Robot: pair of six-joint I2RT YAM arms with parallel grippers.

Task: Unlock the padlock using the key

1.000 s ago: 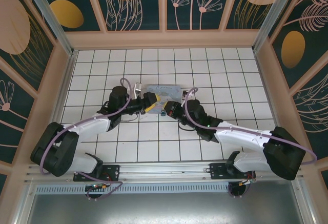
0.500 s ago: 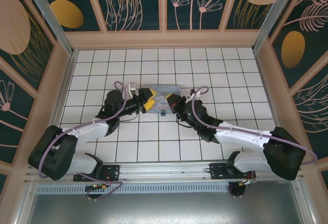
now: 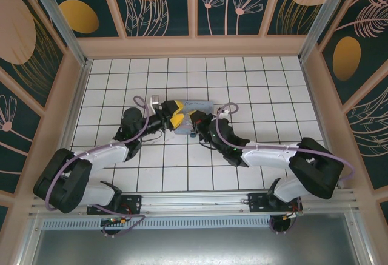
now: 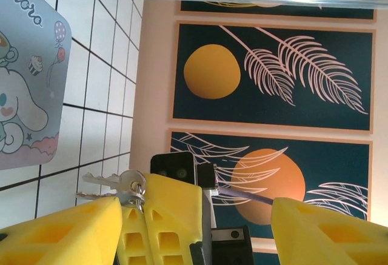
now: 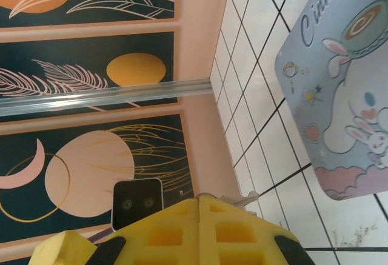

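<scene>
Left wrist: key (image 4: 113, 182) in right hand (image 4: 145, 199)

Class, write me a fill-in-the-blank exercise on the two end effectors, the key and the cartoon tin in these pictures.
1. The right end effector is ___ on the key.
2. The left end effector has its fingers ___, one on each side of the right one's fingers.
3. The floor under the cartoon tin is laid with white ___.
Missing words: shut; open; tiles.
</scene>
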